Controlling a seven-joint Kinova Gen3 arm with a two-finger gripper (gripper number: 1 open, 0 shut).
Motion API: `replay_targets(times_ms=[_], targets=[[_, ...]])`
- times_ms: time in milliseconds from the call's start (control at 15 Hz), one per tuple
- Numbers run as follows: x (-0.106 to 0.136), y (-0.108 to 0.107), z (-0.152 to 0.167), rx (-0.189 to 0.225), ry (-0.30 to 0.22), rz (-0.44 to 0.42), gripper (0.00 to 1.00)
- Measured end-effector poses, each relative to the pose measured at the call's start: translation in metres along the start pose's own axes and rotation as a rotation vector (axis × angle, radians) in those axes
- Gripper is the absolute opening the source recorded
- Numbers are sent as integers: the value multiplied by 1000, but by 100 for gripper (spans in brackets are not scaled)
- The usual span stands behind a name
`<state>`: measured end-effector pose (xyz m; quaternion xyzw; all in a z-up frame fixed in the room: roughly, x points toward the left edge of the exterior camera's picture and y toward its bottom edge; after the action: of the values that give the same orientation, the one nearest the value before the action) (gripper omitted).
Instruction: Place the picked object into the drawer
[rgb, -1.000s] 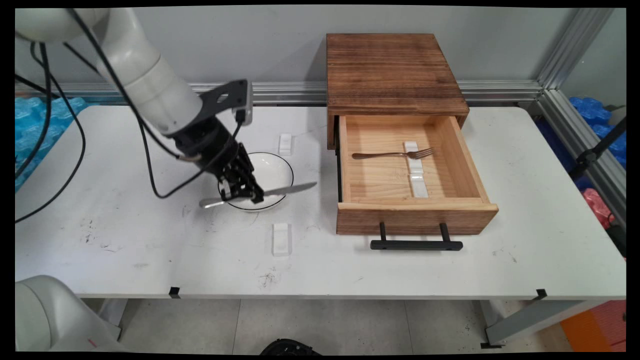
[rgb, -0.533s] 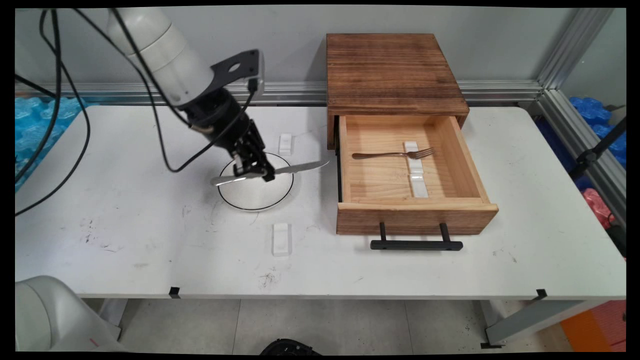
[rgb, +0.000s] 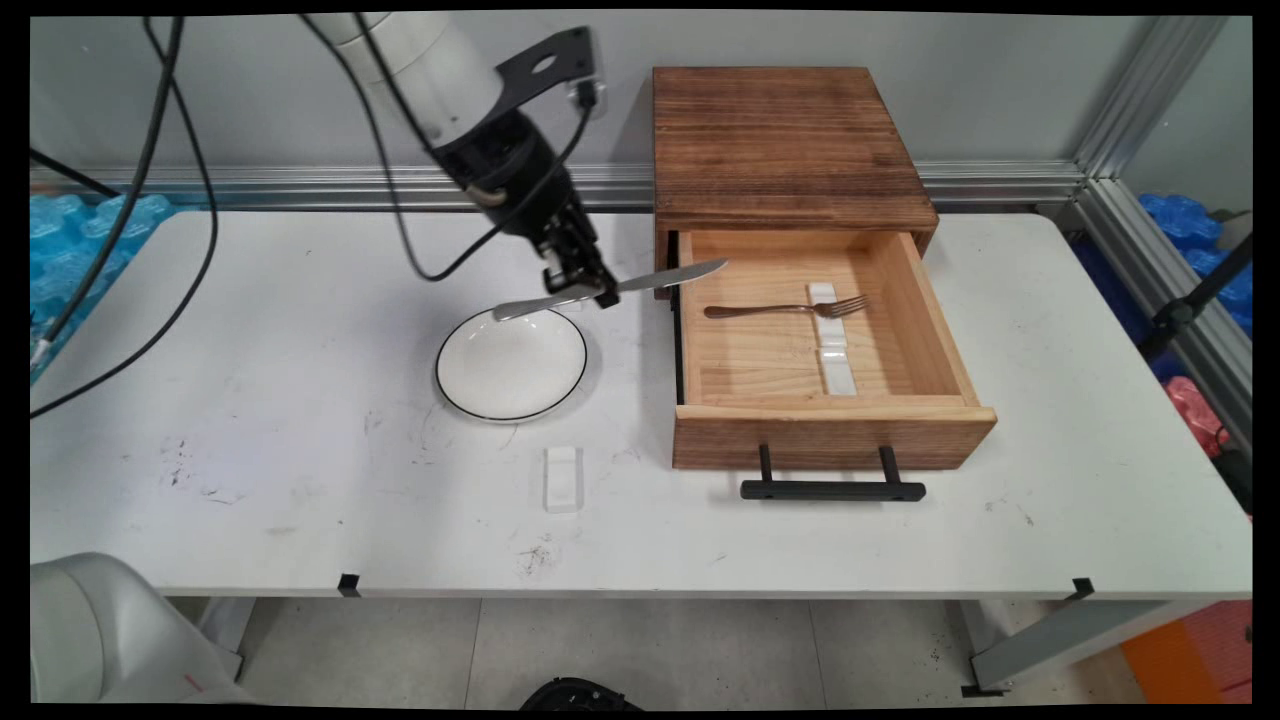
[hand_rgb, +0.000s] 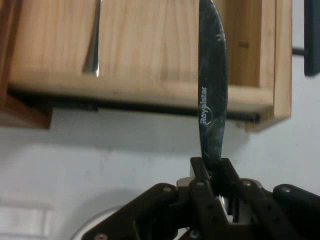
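My fingers (rgb: 585, 292) clamped on the knife (rgb: 610, 289) near mid-length, so it hangs almost level, in the air above the tabletop (rgb: 250, 330). Blade tip points at the open drawer (rgb: 830, 420), just over its left wall; handle end trails above the far rim of the white plate (rgb: 511, 364). Inside the drawer a fork (rgb: 785, 309) lies across a white rest (rgb: 832, 345). Hand view: blade (hand_rgb: 212, 90) reaches over the drawer's edge, fork handle (hand_rgb: 93, 45) to one side.
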<state>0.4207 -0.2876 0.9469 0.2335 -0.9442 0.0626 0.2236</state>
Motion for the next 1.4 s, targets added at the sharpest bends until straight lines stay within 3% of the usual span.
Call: replay_targets(times_ms=[733, 1400], targets=[[75, -19, 41, -11, 102, 70, 0], [112, -31, 81, -5, 153, 114, 0]])
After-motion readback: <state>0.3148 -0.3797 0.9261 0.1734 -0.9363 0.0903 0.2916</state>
